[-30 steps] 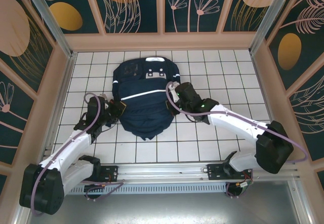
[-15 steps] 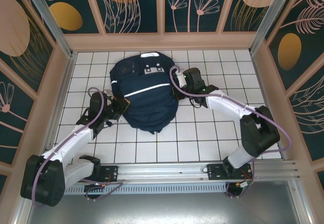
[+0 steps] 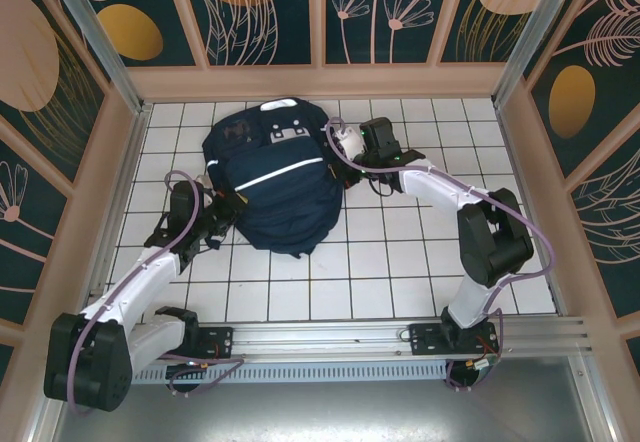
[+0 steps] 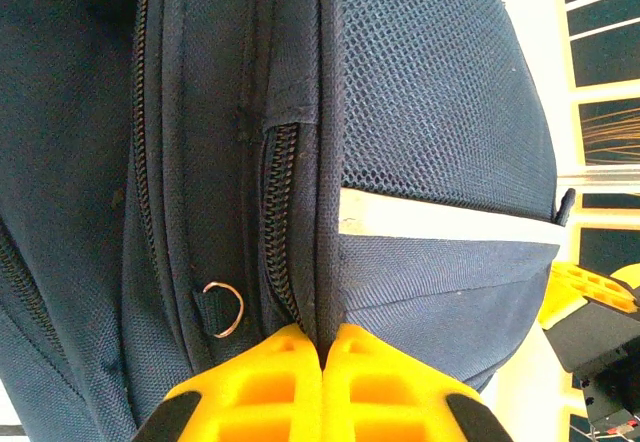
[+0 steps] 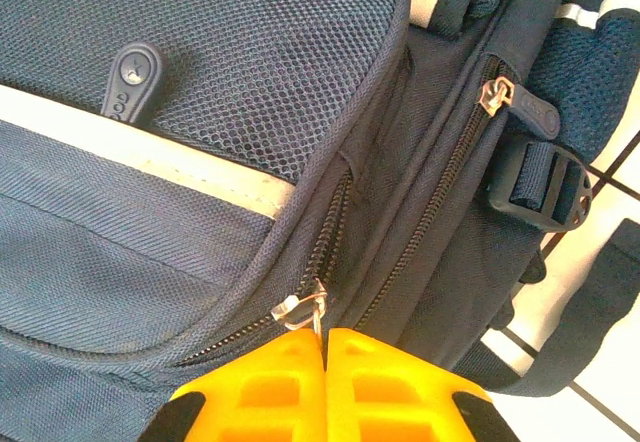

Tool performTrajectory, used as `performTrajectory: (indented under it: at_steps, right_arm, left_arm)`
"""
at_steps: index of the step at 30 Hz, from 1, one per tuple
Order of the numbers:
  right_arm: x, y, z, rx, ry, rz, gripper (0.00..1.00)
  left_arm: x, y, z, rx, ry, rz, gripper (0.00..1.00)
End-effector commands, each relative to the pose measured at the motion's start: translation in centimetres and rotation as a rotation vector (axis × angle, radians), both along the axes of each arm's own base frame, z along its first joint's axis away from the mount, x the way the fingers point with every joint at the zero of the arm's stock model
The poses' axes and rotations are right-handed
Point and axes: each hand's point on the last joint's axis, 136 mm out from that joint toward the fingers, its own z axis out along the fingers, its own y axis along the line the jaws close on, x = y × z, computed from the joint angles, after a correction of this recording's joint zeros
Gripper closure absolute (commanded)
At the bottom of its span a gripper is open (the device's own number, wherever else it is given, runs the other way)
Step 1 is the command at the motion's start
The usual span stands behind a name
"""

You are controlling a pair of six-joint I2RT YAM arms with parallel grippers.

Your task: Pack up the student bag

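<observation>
tools closed: left (image 4: 323, 330) on student bag (image 4: 430, 112) seam, right (image 5: 325, 334) perhaps on zipper pull (image 5: 300, 309)

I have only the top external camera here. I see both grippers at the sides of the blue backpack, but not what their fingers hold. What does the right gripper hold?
Observer: In the right wrist view, the right gripper is shut on a small metal zipper pull of the student bag.
Operator: And the left gripper?
Observer: In the left wrist view, the left gripper is shut too. It seems to pinch the raised seam beside a side zipper.
Operator: Is anything else near its fingers?
Observer: Yes, a small metal ring on a fabric loop hangs just beside them.
</observation>
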Motion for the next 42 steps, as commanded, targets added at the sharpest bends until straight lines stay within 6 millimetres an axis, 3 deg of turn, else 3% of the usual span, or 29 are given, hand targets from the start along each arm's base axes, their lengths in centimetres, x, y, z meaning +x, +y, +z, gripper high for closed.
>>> performTrajectory:
  at_steps: [1,4,12,15,19,23,26,31,34,38,41,42]
  right_arm:
    - [7.2,-7.7,2.4,-0.035,-0.13,-0.341,1.0]
    - [6.4,-8.6,3.4,-0.002,-0.129,-0.399,1.0]
    - [-4.4,-8.0,4.6,0.106,-0.053,-0.374,1.0]
    - [-6.6,-8.2,3.8,0.077,-0.075,-0.406,1.0]
    - [-5.2,-9.3,2.4,0.014,-0.048,-0.453,1.0]
    - [-4.7,-6.7,4.0,0.136,0.004,-0.387,0.7]
    - [-3.5,-6.8,5.0,0.19,-0.007,-0.447,0.5]
    - [-1.6,-9.5,6.2,0.194,-0.061,-0.597,0.38]
    - [-1.4,-9.9,6.7,0.197,-0.071,-0.617,0.32]
    - [-1.3,-11.3,7.7,0.207,-0.123,-0.676,0.19]
    - [-0.8,-15.0,9.2,0.184,-0.23,-0.831,0.02]
    - [-0.7,-16.6,9.7,0.174,-0.268,-0.894,0.01]
  left_arm:
    - [-1.3,3.3,-3.0,0.134,0.105,0.081,1.0]
    - [-0.9,3.1,-2.4,0.146,0.086,0.059,1.0]
    - [0.9,1.9,0.1,0.155,0.0,-0.026,1.0]
    - [1.3,1.7,0.0,0.156,0.003,-0.033,1.0]
    - [1.4,1.7,-0.5,0.164,0.02,-0.036,1.0]
    - [1.7,2.3,-0.7,0.204,0.023,-0.021,1.0]
    - [2.6,2.4,-0.4,0.231,0.003,-0.023,1.0]
    - [4.7,1.8,0.2,0.248,-0.017,-0.061,1.0]
    - [6.0,1.9,0.1,0.278,-0.011,-0.06,0.98]
    - [6.6,3.0,1.2,0.346,-0.015,-0.027,0.43]
    - [6.3,5.2,3.2,0.443,-0.036,0.055,0.21]
    - [6.1,6.2,4.0,0.485,-0.046,0.095,0.15]
